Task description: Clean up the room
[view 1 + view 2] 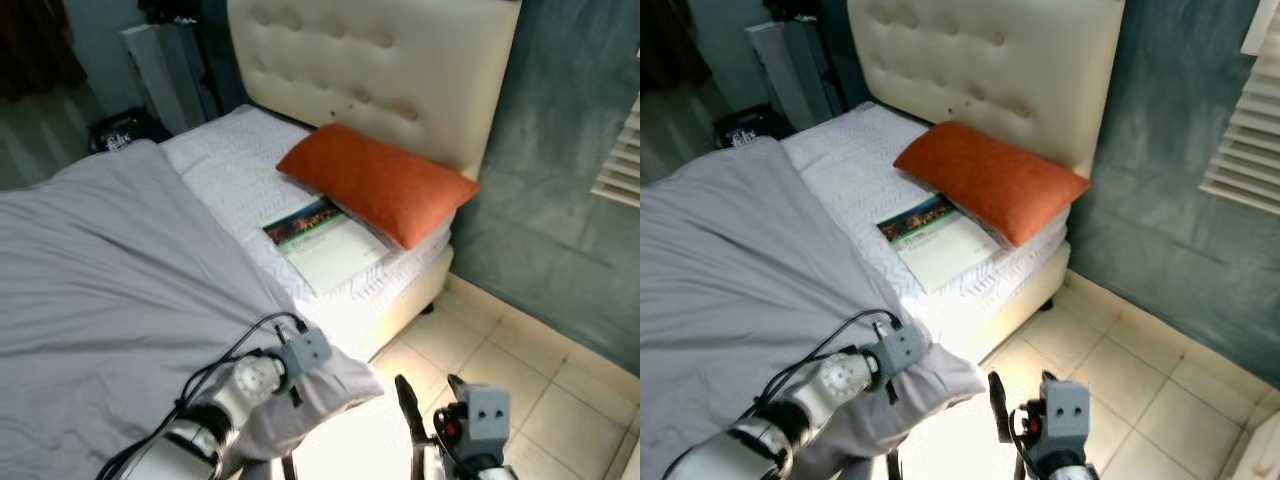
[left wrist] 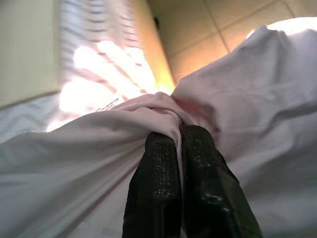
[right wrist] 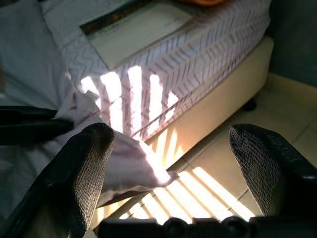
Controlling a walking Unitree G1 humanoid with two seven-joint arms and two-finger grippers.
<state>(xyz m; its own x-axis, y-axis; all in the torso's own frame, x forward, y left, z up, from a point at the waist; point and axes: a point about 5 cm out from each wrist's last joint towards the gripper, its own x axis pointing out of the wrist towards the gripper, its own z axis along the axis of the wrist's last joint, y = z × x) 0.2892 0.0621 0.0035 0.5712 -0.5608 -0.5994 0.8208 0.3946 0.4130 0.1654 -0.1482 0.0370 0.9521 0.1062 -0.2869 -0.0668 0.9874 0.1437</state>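
A grey blanket [image 1: 110, 270] covers the near part of the bed, and its corner [image 1: 345, 385] hangs over the bed's edge. My left gripper [image 2: 171, 134] is shut on a bunched fold of that corner, at the bed's near right edge. My right gripper [image 1: 430, 395] is open and holds nothing. It hovers over the sunlit floor just right of the blanket corner, and its fingers [image 3: 91, 158] point at the bed's side. An orange pillow [image 1: 380, 185] lies by the headboard, partly on top of a book [image 1: 325, 245] on the white mattress [image 1: 225, 175].
A cream tufted headboard [image 1: 380, 60] stands against the teal wall. Beige floor tiles [image 1: 520, 350] run along the bed's right side. A window blind [image 1: 620, 165] is at the far right. A black bag [image 1: 120, 130] and a white panel [image 1: 165, 70] are behind the bed on the left.
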